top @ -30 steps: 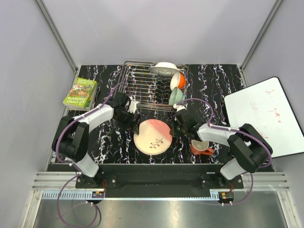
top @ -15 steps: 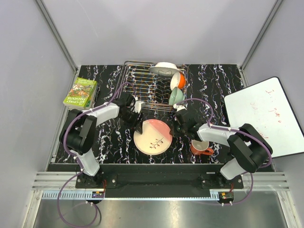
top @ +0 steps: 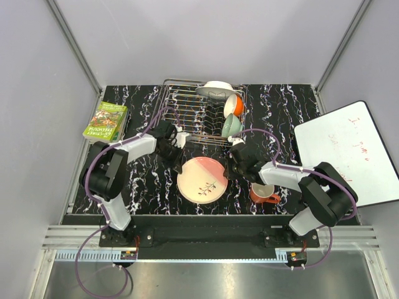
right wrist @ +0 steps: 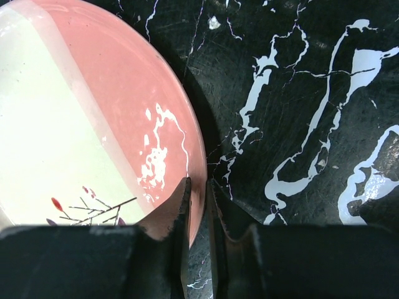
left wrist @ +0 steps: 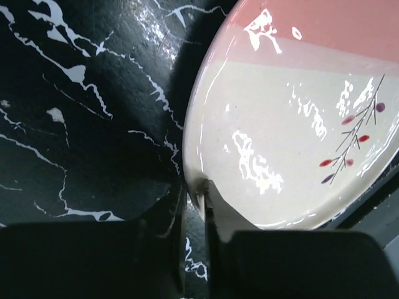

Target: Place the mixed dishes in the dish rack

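The peach-pink plate (top: 201, 179) with the dark twig motif lies on the black marble table in front of the dish rack (top: 190, 118). My left gripper (top: 178, 158) is shut on its upper-left rim; in the left wrist view the fingers (left wrist: 201, 199) pinch the cream edge of the plate (left wrist: 293, 124). My right gripper (top: 229, 169) is shut on the right rim, its fingers (right wrist: 198, 193) straddling the pink edge of the plate (right wrist: 81, 124). A white plate (top: 218, 90), an orange bowl (top: 234, 104) and a pale green bowl (top: 231, 126) stand in the rack's right side. An orange mug (top: 263, 193) sits beside the right arm.
A green book (top: 106, 122) lies at the table's left edge. A whiteboard (top: 349, 152) leans off the right side. The rack's left half holds bare tines. Purple cables loop over both arms.
My left gripper slid right to the plate's rim and closed on it. The right gripper kept its hold and did not move.
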### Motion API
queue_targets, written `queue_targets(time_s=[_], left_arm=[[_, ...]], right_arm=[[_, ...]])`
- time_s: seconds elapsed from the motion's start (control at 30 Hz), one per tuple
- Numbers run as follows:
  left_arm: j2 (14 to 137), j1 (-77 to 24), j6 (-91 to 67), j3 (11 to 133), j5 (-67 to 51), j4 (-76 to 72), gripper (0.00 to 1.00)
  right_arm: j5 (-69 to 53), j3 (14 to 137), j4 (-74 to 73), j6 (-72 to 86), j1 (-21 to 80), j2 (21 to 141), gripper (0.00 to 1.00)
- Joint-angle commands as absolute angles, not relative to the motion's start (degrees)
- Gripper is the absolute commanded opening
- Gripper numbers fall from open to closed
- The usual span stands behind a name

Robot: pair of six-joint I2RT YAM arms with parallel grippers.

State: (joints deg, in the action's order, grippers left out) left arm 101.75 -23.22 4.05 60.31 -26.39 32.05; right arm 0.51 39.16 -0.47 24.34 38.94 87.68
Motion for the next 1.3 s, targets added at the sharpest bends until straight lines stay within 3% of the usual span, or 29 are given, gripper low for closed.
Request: queue_targets(time_s=[0.0,0.1,0.2,0.27,0.3,0.43,1.03,1.27], left_arm=[[104.9,-24.4,5.0,60.6,-30.4,32.6,0.00],[103.5,-24.4,6.1,59.9,-29.7,33.0,0.00],[101.3,-24.4,8.1,59.5,-28.2,33.1,0.00],[99.3,-24.4,9.0,59.5,-27.2,33.1,0.00],[98.7,-24.5,10.1,59.5,-26.7,33.2,0.00],[95.8,-25.0,12.4,59.2,-24.5,33.0,0.00],[92.8,-28.6,14.8,62.7,-21.7,29.4,0.00],[89.7,-30.8,17.8,63.1,-21.3,28.4,0.00]], right_arm=[[-1.3,40.0,-1.2,24.3,39.6,88.2,0.19],[-1.6,39.8,-1.2,24.2,39.6,87.8,0.20],[-2.5,39.6,-0.9,23.6,39.6,87.2,0.30],[-3.8,39.0,-0.4,22.9,39.5,86.2,0.43],[-4.2,39.0,1.4,22.6,39.6,85.7,0.57],[-6.1,38.1,3.3,21.8,39.5,83.8,0.73],[-21.0,35.7,12.5,19.2,39.6,84.6,0.71],[-20.1,34.4,14.1,20.3,39.4,84.9,0.70]])
